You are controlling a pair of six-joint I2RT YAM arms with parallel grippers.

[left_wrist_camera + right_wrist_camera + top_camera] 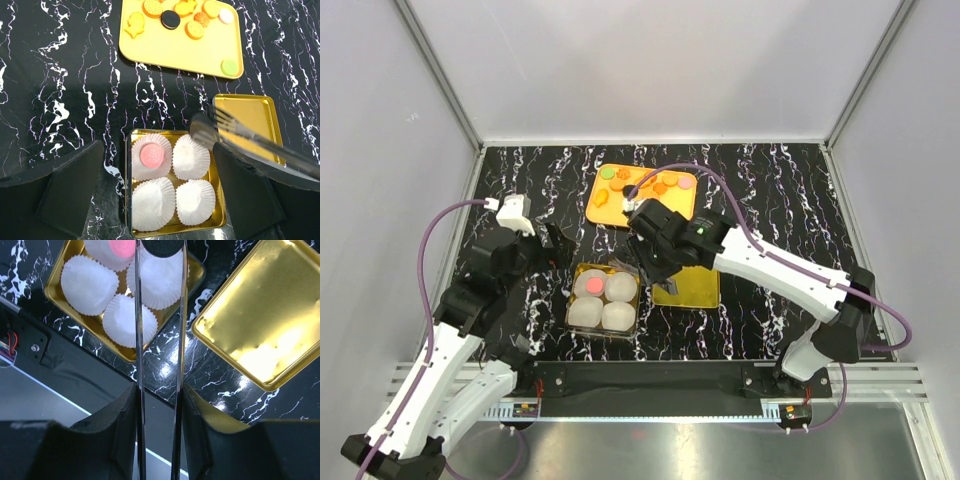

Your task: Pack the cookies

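Note:
A gold tin [571,312] holds four white paper cups; a pink cookie [151,155] lies in the far-left cup. My right gripper [159,390] is shut on metal tongs [138,315] that pinch a black cookie [161,246] over the far-right cup. The tongs' tip shows blurred in the left wrist view [205,131]. My left gripper [157,147] is open and empty to the left of the tin, its fingers [75,185] wide apart. More cookies lie on the orange tray [175,50]: several orange ones, a black one [170,19], a pink one [226,16] and two green ones [230,67].
The tin's gold lid [265,320] lies open side up just right of the tin on the black marble tabletop. The orange tray [610,212] sits behind the tin. A black rail [650,378] runs along the table's near edge.

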